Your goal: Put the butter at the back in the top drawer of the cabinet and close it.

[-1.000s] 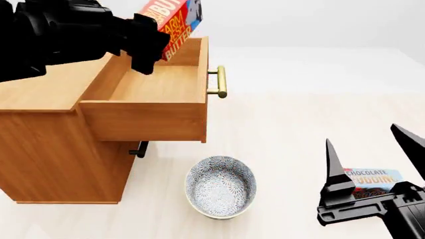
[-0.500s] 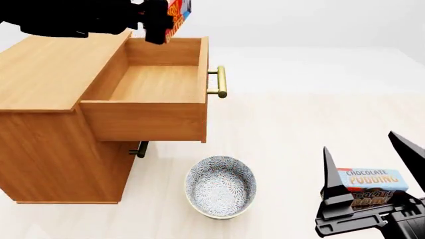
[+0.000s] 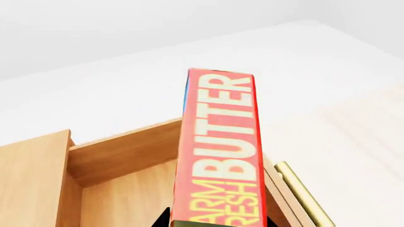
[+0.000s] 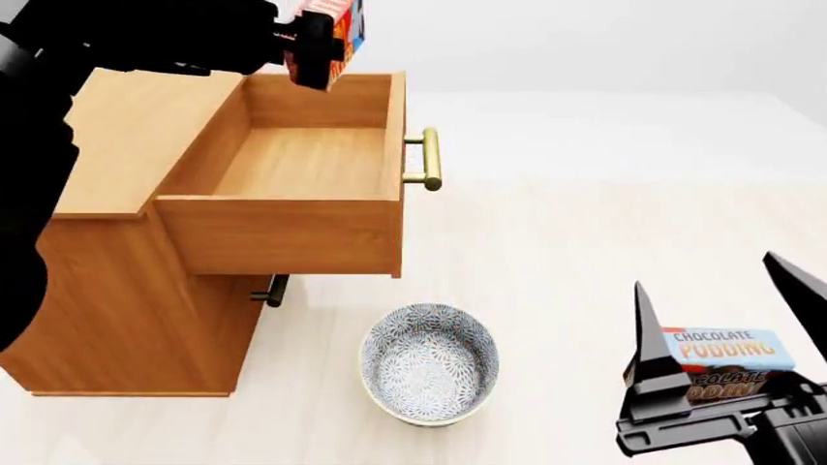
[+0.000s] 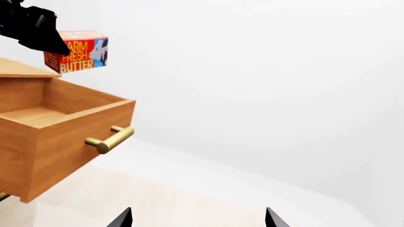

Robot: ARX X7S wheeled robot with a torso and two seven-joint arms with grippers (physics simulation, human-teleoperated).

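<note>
The cabinet stands on the pale floor with the top drawer pulled out and nothing inside it; its brass handle faces the open floor. A handle of a lower drawer shows beneath it. Near the cabinet's front lies a patterned bowl, and well apart from it a chocolate pudding box. The right gripper hangs over that box, fingers spread wide and holding nothing. The left gripper is clamped on the butter, held in the air above the back edge of the drawer.
</note>
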